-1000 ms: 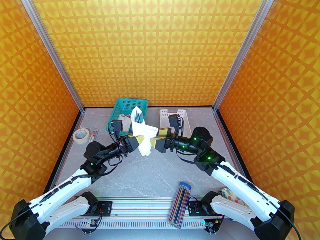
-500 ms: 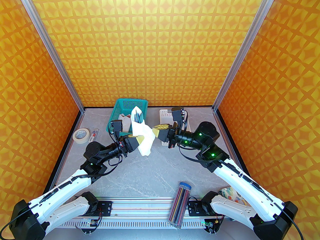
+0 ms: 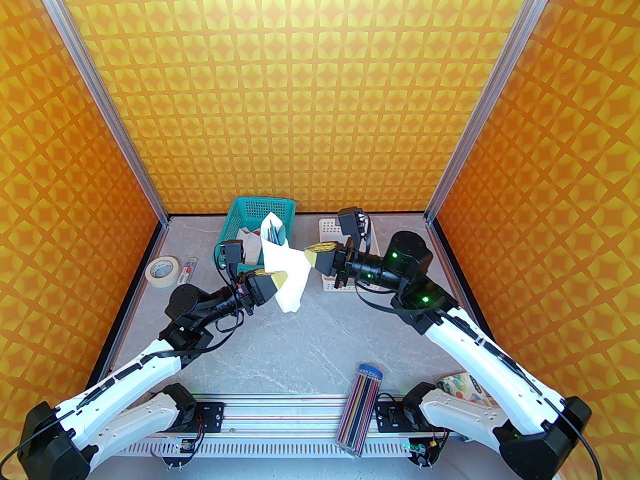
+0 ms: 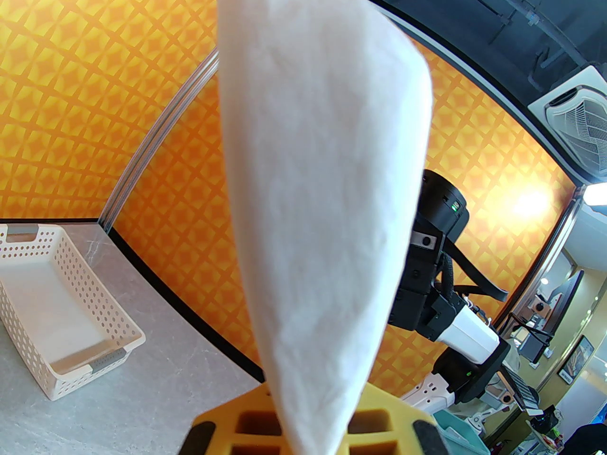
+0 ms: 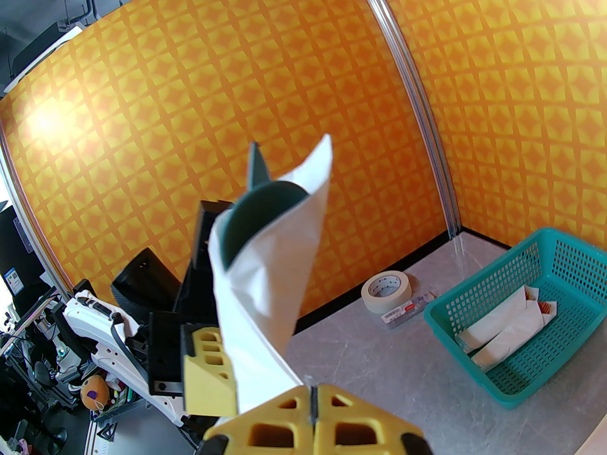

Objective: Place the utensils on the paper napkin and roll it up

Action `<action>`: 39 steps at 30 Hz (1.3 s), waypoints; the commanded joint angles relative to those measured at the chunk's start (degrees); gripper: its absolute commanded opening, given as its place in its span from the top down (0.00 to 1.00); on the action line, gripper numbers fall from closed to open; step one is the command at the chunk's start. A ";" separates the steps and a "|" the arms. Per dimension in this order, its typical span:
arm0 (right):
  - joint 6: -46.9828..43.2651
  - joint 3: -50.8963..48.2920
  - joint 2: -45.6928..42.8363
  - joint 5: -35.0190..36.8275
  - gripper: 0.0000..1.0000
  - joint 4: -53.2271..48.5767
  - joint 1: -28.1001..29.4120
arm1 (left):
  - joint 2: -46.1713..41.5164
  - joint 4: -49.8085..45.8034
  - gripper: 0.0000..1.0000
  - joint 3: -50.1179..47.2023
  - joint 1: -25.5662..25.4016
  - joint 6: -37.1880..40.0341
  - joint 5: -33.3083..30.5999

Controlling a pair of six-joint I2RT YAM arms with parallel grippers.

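The paper napkin (image 3: 287, 273) is wrapped into a white cone held above the table. The dark teal utensils (image 3: 275, 233) stick out of its upper end, over the teal basket. In the right wrist view a spoon bowl (image 5: 256, 211) and a pointed tip show at the cone's mouth. My left gripper (image 3: 282, 279) is shut on the lower part of the roll, and the cone (image 4: 322, 183) rises from between its yellow fingers (image 4: 393, 420). My right gripper (image 3: 306, 254) is shut on a loose flap of the napkin (image 5: 265, 301) at the roll's right side.
A teal basket (image 3: 260, 200) holding white napkin bundles stands at the back, left of a white perforated basket (image 3: 327, 225). A tape roll (image 3: 162, 270) lies at the left edge. A clear case of pencils (image 3: 362, 408) lies near the front rail.
My right gripper went from open to shut, rose and moved toward the back, and now holds the napkin's flap. The left gripper and the roll barely moved.
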 commanded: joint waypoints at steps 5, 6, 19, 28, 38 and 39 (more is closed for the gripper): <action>0.53 1.88 2.10 0.32 0.96 4.15 -1.93 | -0.99 1.30 1.00 1.75 -0.06 1.37 2.14; 0.52 1.93 1.99 0.52 0.90 3.90 -2.06 | -1.13 0.99 1.00 1.85 -0.05 1.62 2.11; -8.28 -0.52 -14.50 14.06 0.30 -19.41 -2.81 | -1.62 -8.38 1.00 5.38 -0.06 11.51 -3.87; 5.25 -10.61 -15.06 2.60 0.03 -4.34 3.08 | 1.26 -5.84 1.00 8.41 -1.67 12.19 -3.87; 6.37 -10.52 -7.08 4.91 0.01 3.16 9.76 | 1.66 -5.35 1.00 9.01 -2.51 12.06 -3.79; 6.76 -10.89 -7.03 5.30 0.02 4.08 9.84 | 1.63 -5.24 1.00 9.07 -2.56 11.90 -3.88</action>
